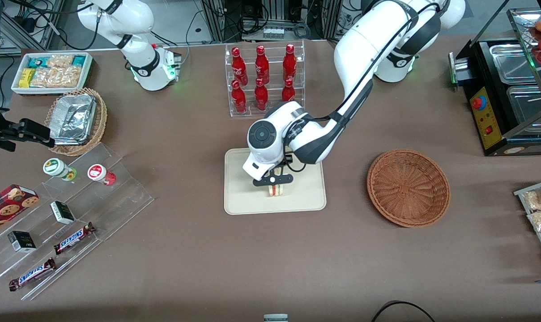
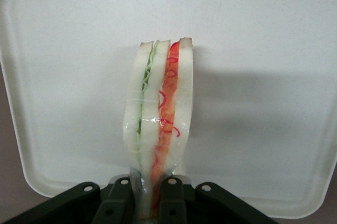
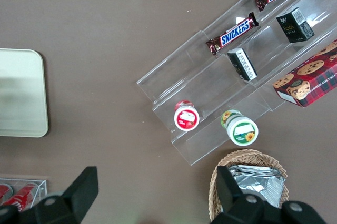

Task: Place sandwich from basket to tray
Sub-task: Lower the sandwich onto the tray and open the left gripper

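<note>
My gripper (image 1: 275,182) hangs over the middle of the cream-beige tray (image 1: 248,203), shut on the sandwich (image 1: 276,190). In the left wrist view the sandwich (image 2: 160,119) is a wrapped wedge of white bread with green and red filling, pinched at one end between the two black fingers (image 2: 174,203). Its other end points down toward the tray (image 2: 263,77); whether it touches the tray I cannot tell. The reddish-brown wicker basket (image 1: 408,187) sits beside the tray, toward the working arm's end of the table, with nothing in it.
A clear rack of red bottles (image 1: 264,78) stands farther from the front camera than the tray. Toward the parked arm's end are a clear stepped shelf with snack bars and cups (image 1: 69,214), a lighter wicker basket holding a foil container (image 1: 75,120) and a white bin of snack packets (image 1: 52,71).
</note>
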`<state>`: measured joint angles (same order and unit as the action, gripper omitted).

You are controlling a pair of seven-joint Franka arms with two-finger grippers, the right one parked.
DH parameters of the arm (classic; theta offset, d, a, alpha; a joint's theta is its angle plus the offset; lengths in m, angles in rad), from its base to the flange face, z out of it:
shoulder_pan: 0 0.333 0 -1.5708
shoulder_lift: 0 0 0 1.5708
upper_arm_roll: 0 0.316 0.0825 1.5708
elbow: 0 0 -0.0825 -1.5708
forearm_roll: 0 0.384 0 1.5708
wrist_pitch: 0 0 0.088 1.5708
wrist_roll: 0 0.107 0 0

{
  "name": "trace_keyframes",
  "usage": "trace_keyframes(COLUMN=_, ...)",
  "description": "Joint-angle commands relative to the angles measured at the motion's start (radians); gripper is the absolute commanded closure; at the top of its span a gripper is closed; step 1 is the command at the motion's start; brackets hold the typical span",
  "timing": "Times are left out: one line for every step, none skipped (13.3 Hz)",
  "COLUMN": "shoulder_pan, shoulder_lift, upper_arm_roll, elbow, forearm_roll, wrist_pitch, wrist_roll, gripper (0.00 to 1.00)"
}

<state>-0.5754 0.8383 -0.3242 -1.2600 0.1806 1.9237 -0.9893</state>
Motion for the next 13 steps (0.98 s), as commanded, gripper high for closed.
trace_keyframes(shoulder_pan=-0.026, shoulder_lift=0.038, upper_arm_roll=0.013, elbow=0.057, forearm_roll=0.023, wrist_pitch=-0.025, wrist_roll=-0.043, gripper=1.0)
trace_keyframes(shoulder_pan=-0.03, shoulder_lift=0.042, upper_arm_roll=0.014, elbow=0.059, forearm_roll=0.023, wrist_pitch=-0.025, wrist_roll=-0.043, gripper=1.0)
trace_keyframes(shoulder_pan=-0.031, shoulder_lift=0.044, upper_arm_roll=0.013, elbow=0.059, forearm_roll=0.023, wrist_pitch=-0.023, wrist_roll=-0.043, gripper=1.0)
trace_keyframes(shoulder_pan=-0.031, shoulder_lift=0.044, upper_arm_roll=0.013, elbow=0.059, forearm_roll=0.023, wrist_pitch=-0.023, wrist_roll=-0.042, gripper=1.0)
trace_keyframes(shoulder_pan=-0.031, shoulder_lift=0.045, upper_arm_roll=0.013, elbow=0.059, forearm_roll=0.023, wrist_pitch=-0.023, wrist_roll=-0.038, gripper=1.0)
trace_keyframes(shoulder_pan=-0.031, shoulder_lift=0.047, upper_arm_roll=0.013, elbow=0.059, forearm_roll=0.023, wrist_pitch=-0.022, wrist_roll=-0.032, gripper=1.0)
trace_keyframes(shoulder_pan=-0.031, shoulder_lift=0.05, upper_arm_roll=0.013, elbow=0.059, forearm_roll=0.023, wrist_pitch=-0.019, wrist_roll=-0.028, gripper=0.72)
trace_keyframes(shoulder_pan=-0.031, shoulder_lift=0.051, upper_arm_roll=0.013, elbow=0.054, forearm_roll=0.023, wrist_pitch=-0.002, wrist_roll=-0.026, gripper=0.48)
trace_keyframes(shoulder_pan=-0.029, shoulder_lift=0.05, upper_arm_roll=0.014, elbow=0.05, forearm_roll=0.023, wrist_pitch=0.011, wrist_roll=-0.025, gripper=0.22)
trace_keyframes(shoulder_pan=-0.029, shoulder_lift=0.05, upper_arm_roll=0.014, elbow=0.048, forearm_roll=0.023, wrist_pitch=0.011, wrist_roll=-0.023, gripper=0.14)
trace_keyframes(shoulder_pan=-0.029, shoulder_lift=0.05, upper_arm_roll=0.013, elbow=0.048, forearm_roll=0.023, wrist_pitch=0.011, wrist_roll=-0.023, gripper=0.0)
trace_keyframes(shoulder_pan=-0.027, shoulder_lift=0.048, upper_arm_roll=0.013, elbow=0.048, forearm_roll=0.023, wrist_pitch=0.011, wrist_roll=-0.023, gripper=0.0)
trace_keyframes(shoulder_pan=-0.023, shoulder_lift=0.042, upper_arm_roll=0.013, elbow=0.05, forearm_roll=0.022, wrist_pitch=0.009, wrist_roll=-0.023, gripper=0.0)
